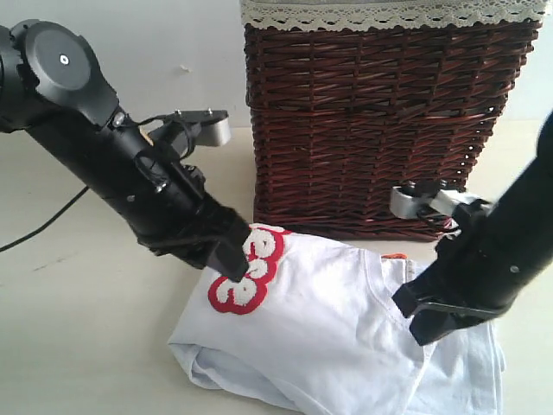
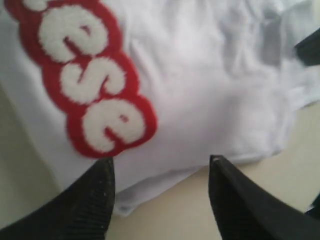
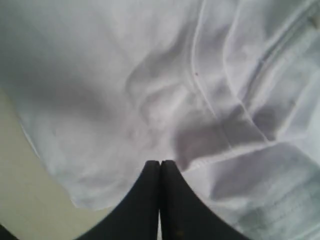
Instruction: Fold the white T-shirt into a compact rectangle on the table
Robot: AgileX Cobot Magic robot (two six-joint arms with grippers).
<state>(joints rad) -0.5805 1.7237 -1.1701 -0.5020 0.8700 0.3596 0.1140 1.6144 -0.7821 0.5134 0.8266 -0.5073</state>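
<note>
Left claw [image 1: 230,259]: fingers apart, empty, over red lettering [image 1: 251,278] at 10 o'clock edge of white T-shirt [image 1: 328,333]. T-shirt: partly folded on counter [image 1: 78,346], 6 o'clock of wicker basket [image 1: 371,130]. Right claw [image 1: 425,322]: pressed shut, empty, at T-shirt's 3 o'clock.

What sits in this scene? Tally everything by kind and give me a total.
T-shirt: 1
Wicker basket: 1
Grippers: 2 (left gripper, right gripper)
Total: 4
</note>
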